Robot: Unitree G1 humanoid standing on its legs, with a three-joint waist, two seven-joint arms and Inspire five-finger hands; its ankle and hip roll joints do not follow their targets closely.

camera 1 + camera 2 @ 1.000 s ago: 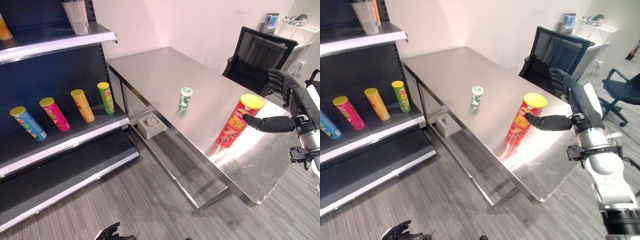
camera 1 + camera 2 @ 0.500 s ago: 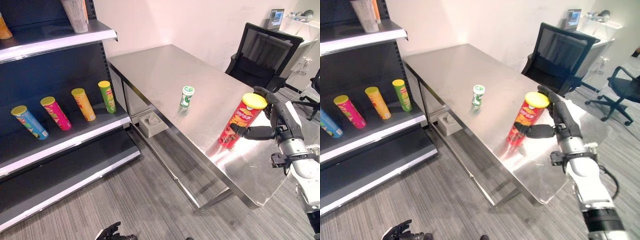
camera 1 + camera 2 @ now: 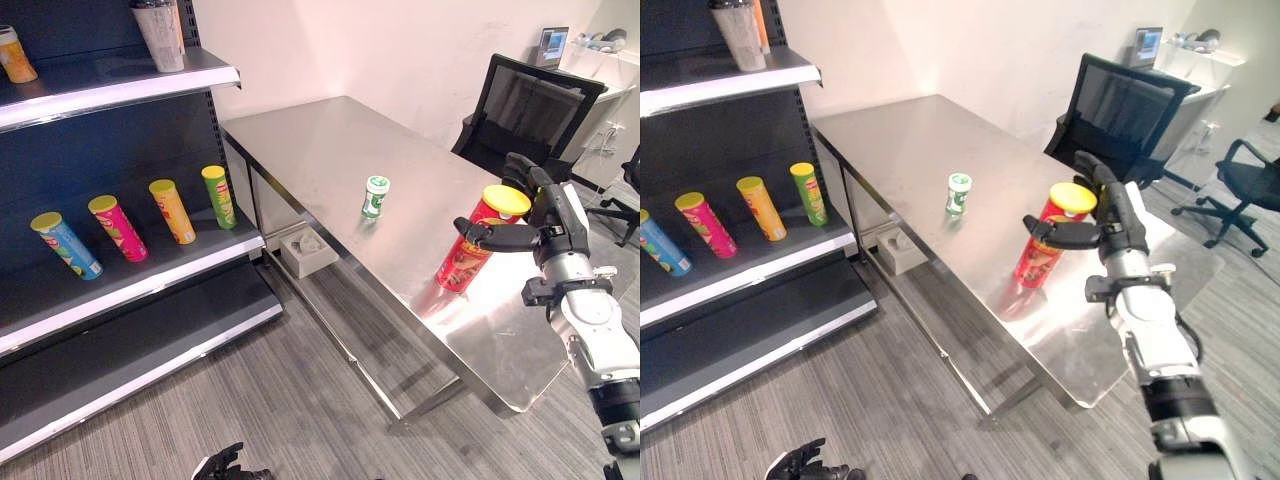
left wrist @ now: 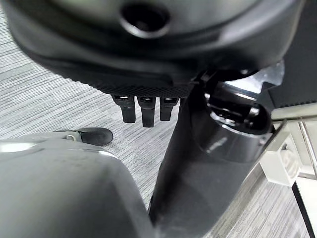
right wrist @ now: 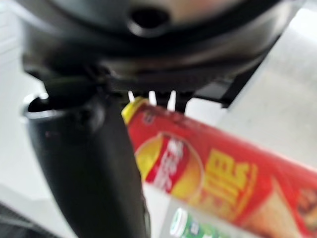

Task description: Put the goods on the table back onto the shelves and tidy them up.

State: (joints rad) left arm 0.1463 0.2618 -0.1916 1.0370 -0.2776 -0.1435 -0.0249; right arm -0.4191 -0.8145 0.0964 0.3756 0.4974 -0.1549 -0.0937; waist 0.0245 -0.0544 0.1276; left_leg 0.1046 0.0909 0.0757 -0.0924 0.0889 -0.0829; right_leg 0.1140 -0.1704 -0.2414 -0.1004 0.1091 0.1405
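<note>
1. A red crisp tube (image 3: 468, 247) with a yellow lid stands upright on the steel table (image 3: 330, 150), close to the long front edge and toward the table's near right end.
2. The right hand (image 3: 528, 215) is at the tube's upper part: its thumb reaches across the front of the tube just under the lid and its fingers lie behind the lid. The right wrist view shows the tube between thumb and fingers, but the hand is not yet grasping it.
3. A small green-and-white cup (image 3: 373, 196) stands upright near the middle of the tabletop, well apart from the tube, with bare steel all round it.
4. The far half of the tabletop lies open; a black office chair (image 3: 520, 115) stands behind the far long edge.
5. A dark shelf unit (image 3: 120, 80) stands off the table's left end. Its middle shelf carries blue (image 3: 64, 244), pink (image 3: 118, 227), orange (image 3: 172, 210) and green (image 3: 219, 196) tubes in a row, with gaps between them.
6. A grey tissue box (image 3: 306, 250) sits on the floor under the table's front edge.
7. The left hand (image 3: 228, 465) hangs low over the carpet, fingers loosely curled, holding nothing.
</note>
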